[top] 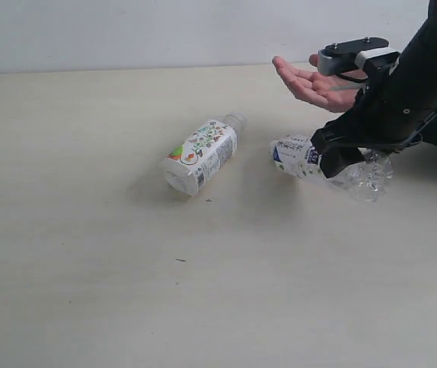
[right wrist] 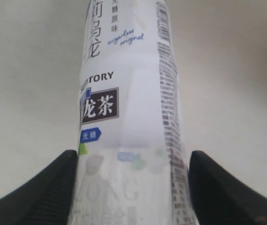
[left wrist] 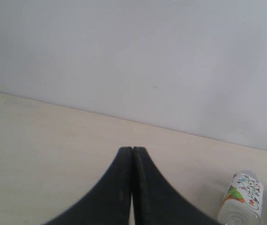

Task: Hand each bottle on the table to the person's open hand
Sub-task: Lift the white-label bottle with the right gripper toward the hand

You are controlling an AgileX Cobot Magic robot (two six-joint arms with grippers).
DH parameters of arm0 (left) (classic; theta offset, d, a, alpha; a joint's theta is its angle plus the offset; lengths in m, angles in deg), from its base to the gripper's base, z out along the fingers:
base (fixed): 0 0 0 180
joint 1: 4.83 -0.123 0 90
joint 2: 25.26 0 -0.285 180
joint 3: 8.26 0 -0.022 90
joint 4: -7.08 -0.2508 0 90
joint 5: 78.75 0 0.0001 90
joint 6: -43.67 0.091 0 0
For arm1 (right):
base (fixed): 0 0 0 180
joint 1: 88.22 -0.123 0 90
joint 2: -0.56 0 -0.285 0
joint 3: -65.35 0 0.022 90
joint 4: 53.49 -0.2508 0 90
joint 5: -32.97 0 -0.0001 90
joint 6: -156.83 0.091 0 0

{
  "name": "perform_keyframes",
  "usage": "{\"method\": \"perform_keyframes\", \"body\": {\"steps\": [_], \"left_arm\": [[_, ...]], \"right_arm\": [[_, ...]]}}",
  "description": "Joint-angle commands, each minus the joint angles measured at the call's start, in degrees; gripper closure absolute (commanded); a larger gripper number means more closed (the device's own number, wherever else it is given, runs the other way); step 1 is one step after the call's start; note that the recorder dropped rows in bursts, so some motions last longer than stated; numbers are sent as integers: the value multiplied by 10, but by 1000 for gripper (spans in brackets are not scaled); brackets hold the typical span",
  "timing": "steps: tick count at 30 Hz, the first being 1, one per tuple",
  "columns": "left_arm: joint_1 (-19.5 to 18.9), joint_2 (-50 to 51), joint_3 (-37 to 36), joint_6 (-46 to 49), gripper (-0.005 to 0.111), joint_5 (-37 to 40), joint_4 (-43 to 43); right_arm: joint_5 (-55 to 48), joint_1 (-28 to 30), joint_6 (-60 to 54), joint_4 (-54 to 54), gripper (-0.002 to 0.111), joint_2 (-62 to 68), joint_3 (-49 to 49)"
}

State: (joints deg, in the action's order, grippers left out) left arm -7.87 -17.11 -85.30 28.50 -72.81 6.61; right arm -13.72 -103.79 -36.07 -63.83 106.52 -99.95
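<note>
Left gripper (left wrist: 132, 150) fingers (left wrist: 120, 180) pressing together over bench (left wrist: 40, 140); colourful-print bottle (left wrist: 243, 197) lying on bench, apart.

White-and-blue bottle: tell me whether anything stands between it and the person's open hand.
The right pincer does. It rises between the white-and-blue bottle and the person's open hand beyond it. The right pincer straddles the bottle, and the colourful-print bottle lies well off to one side of that path.

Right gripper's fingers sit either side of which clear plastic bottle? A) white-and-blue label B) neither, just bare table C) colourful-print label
A: the right gripper straddles the clear plastic bottle with the white-and-blue label; the colourful-print bottle lies apart on its side, untouched.
</note>
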Motion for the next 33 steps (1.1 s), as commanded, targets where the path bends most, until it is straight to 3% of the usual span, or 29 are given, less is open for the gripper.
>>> {"method": "perform_keyframes", "body": {"steps": [1, 19, 23, 25, 28, 30, 32, 33], "left_arm": [[3, -4, -2, 2, 104, -3, 5], [3, -4, -2, 2, 104, -3, 5], [3, -4, -2, 2, 104, -3, 5], [3, -4, -2, 2, 104, -3, 5], [3, -4, -2, 2, 104, -3, 5], [3, -4, -2, 2, 104, -3, 5], [3, -4, -2, 2, 104, -3, 5], [3, -4, -2, 2, 104, -3, 5]], "right_arm": [[10, 2, -6, 1, 108, 16, 5], [0, 2, -6, 9, 108, 59, 5], [-1, 2, -6, 9, 88, 59, 5], [-2, 2, -6, 9, 84, 59, 5], [1, 2, -11, 9, 84, 59, 5], [1, 2, -11, 15, 92, 59, 5], [0, 2, -13, 19, 108, 59, 5], [0, 2, -13, 19, 108, 59, 5]]}}
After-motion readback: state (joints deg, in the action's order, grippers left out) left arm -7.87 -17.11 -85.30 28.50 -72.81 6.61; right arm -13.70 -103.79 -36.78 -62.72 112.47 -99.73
